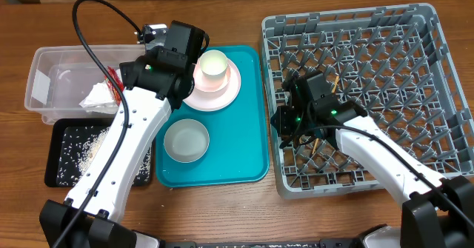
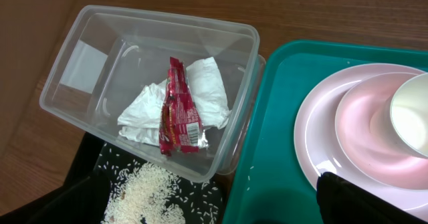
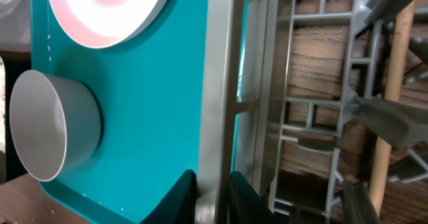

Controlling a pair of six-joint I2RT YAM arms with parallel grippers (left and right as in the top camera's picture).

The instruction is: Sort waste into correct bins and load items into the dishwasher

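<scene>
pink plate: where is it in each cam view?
Overhead: pink plate left of centre, at teal tray top end.
Left wrist: pink plate at right edge, cropped.
Right wrist: pink plate top left, cropped.
Shared landmark: teal tray beneath it.

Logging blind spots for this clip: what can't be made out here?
- Right wrist: right end effector cut off by the bottom edge; open or shut unclear.
- Right wrist: chopstick partly behind rack bars; its pair unseen.
- Left wrist: cup cut off by the right edge.
- Overhead: napkin partly under the left arm.
</scene>
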